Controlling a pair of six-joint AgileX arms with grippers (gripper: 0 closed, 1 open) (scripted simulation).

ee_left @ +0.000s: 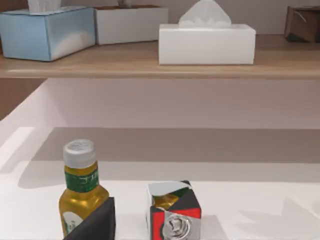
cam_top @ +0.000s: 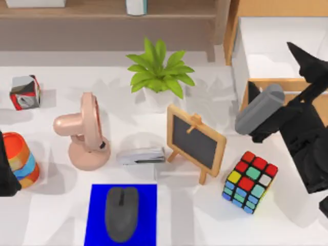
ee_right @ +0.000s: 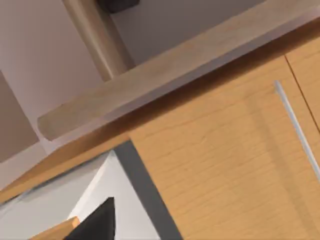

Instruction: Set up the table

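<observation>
The white table (cam_top: 205, 220) carries a blue mat (cam_top: 97, 197) near its front edge, with a grey mouse (cam_top: 122, 212) lying on it. Behind the mat are a grey stapler (cam_top: 141, 155), a pink desk fan (cam_top: 84, 130), a small chalkboard easel (cam_top: 197, 141) and a potted plant (cam_top: 159, 74). My right gripper (cam_top: 302, 61) is raised at the right, over the light-wood drawer cabinet (cam_top: 266, 87), whose wooden front (ee_right: 225, 165) is close in the right wrist view. My left arm (cam_top: 5, 171) rests at the table's left edge.
A colourful puzzle cube (cam_top: 249, 182) sits front right and a striped cup (cam_top: 20, 159) far left. A red, black and white cube (cam_top: 24, 92) (ee_left: 172, 215) stands at the back left, beside a bottle of yellow liquid (ee_left: 80, 190). Tissue boxes (ee_left: 206, 40) line the shelf behind.
</observation>
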